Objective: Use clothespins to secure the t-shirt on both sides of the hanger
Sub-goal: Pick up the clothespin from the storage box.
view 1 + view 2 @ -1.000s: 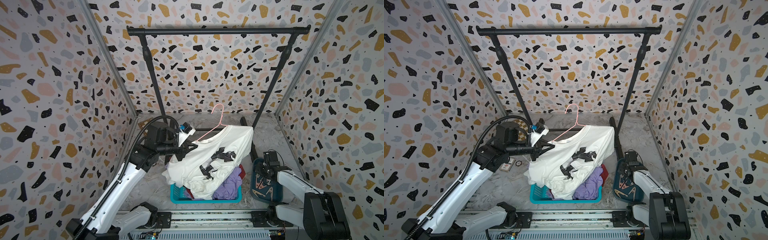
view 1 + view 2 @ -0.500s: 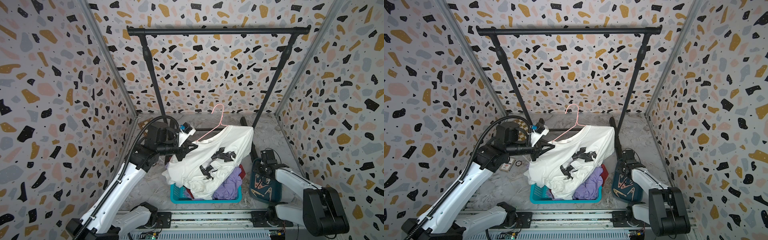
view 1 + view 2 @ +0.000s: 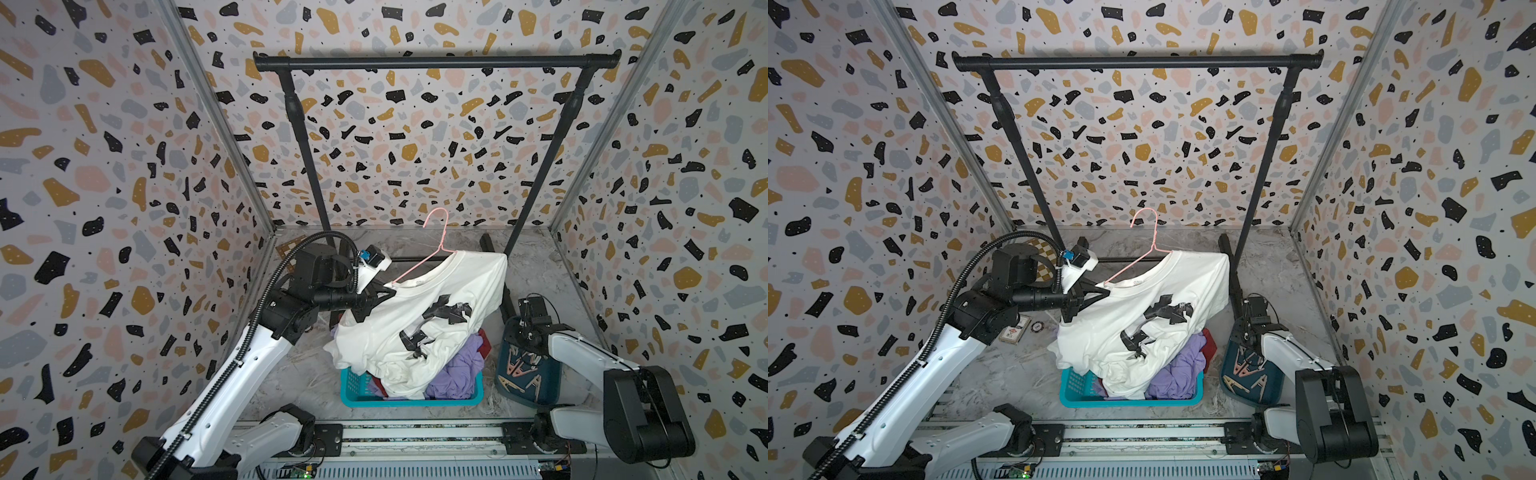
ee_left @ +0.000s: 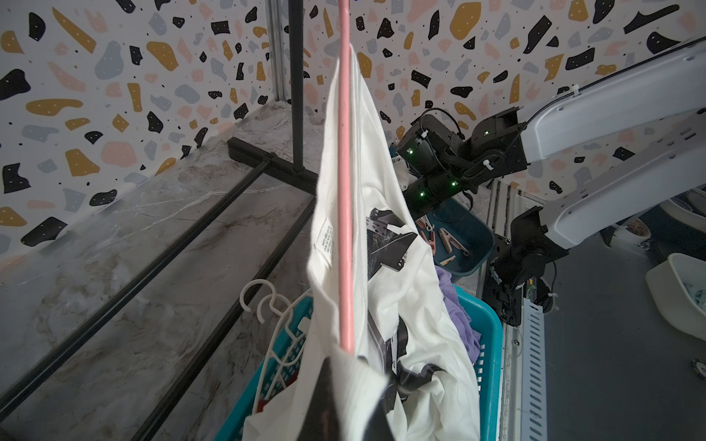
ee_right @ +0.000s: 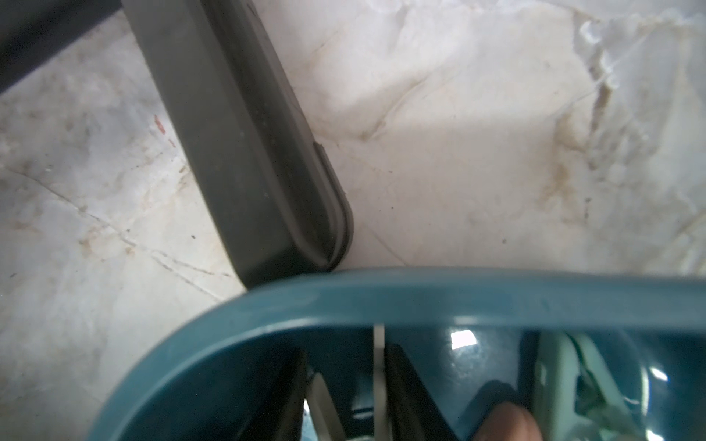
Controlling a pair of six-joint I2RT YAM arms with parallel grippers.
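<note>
Picking a clothespin from the tub while the hanger is being held aloft.

The left gripper (image 3: 384, 295) is clamping shut on one end of the single pink wire hanger (image 4: 345, 191), which is carrying the one white t-shirt (image 3: 469, 278) over the teal laundry basket (image 3: 353, 386). The right gripper (image 5: 347, 397) is reaching into the one dark teal tub (image 5: 420, 301), its fingers (image 5: 408, 401) standing narrow around a white clothespin (image 5: 379, 366). Whether they are biting yet cannot be told. No peg is showing on the shirt, so both sides appear to be pending. The next move calls for closing on the peg's handle ends, lifting it clear and opening it over cloth and wire together. At least five clothespins (image 3: 519, 368) are lying in the tub, two spare white hangers (image 4: 263, 301) are in the basket, and one garment rack (image 3: 436, 63) is standing behind.
</note>
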